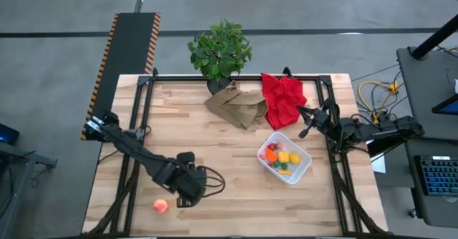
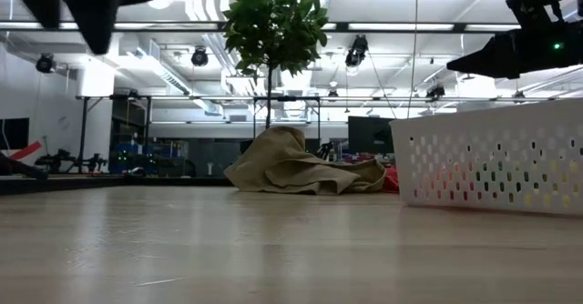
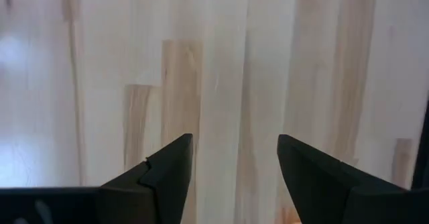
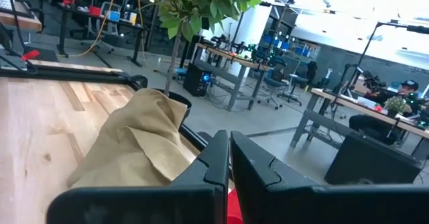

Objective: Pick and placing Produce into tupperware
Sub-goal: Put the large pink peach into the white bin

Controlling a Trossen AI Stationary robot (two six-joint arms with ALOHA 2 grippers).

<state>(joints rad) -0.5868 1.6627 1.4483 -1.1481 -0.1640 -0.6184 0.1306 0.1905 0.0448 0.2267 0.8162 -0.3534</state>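
- The wooden table (image 1: 236, 189) carries a potted plant (image 1: 220, 49), brown paper bag (image 1: 236, 104) and red cloth (image 1: 283, 99) along its far edge.
- The white tupperware (image 1: 301, 169) sits right of centre, already holding a lemon (image 1: 294, 158), corn and other produce.
- The left gripper (image 1: 184, 197) hangs over the near-left boards, fingers apart around nothing.
- The right gripper (image 1: 306, 121) waits at the right edge, fingers together.
- The peach (image 1: 161, 206) lies alone, just left of the left gripper; being round, it would likely roll off the near edge if a descending finger clipped it off-centre.
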